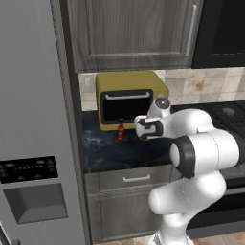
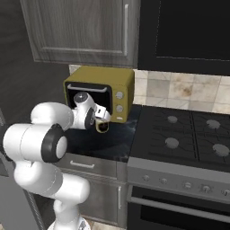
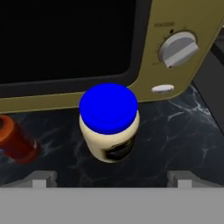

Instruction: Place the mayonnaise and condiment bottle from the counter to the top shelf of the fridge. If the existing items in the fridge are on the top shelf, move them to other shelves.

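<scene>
My gripper (image 3: 112,179), jaws fully spread and holding nothing, hovers above the mayonnaise (image 3: 109,122) on the counter (image 3: 175,140); the condiment bottle (image 3: 15,140) stands beside it.

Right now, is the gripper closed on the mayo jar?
No; in the hand view the mayonnaise stands free on the counter between open fingertips.
</scene>
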Controlling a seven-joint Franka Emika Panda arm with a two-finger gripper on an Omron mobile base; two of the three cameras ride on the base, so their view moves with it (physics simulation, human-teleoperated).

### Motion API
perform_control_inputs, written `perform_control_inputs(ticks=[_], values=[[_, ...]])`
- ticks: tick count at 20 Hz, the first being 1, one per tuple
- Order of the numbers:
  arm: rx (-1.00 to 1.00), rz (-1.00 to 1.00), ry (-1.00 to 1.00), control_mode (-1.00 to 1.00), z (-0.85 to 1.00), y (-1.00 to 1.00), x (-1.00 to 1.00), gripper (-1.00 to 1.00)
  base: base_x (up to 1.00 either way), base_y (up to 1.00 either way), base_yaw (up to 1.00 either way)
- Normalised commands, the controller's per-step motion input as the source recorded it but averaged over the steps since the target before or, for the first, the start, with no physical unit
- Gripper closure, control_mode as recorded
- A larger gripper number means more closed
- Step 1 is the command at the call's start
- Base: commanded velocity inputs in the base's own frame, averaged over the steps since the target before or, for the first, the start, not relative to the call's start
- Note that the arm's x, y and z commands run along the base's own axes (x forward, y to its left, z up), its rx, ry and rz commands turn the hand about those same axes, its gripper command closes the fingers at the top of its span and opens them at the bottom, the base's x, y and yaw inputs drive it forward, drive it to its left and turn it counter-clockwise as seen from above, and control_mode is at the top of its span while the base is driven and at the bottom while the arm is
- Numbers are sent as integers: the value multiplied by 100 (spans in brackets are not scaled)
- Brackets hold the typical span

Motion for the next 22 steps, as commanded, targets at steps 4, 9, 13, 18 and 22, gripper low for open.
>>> perform_control_inputs(ticks=[4,9,13,18,22], values=[[0,0,0,-100,-21,0,32,-100,0,0,0],[0,0,0,-100,-14,0,34,-100,0,0,0],[0,0,0,-100,-12,0,31,-100,0,0,0],[0,0,0,-100,-18,0,13,-100,0,0,0],[0,0,-1,-100,-16,0,4,-100,0,0,0]])
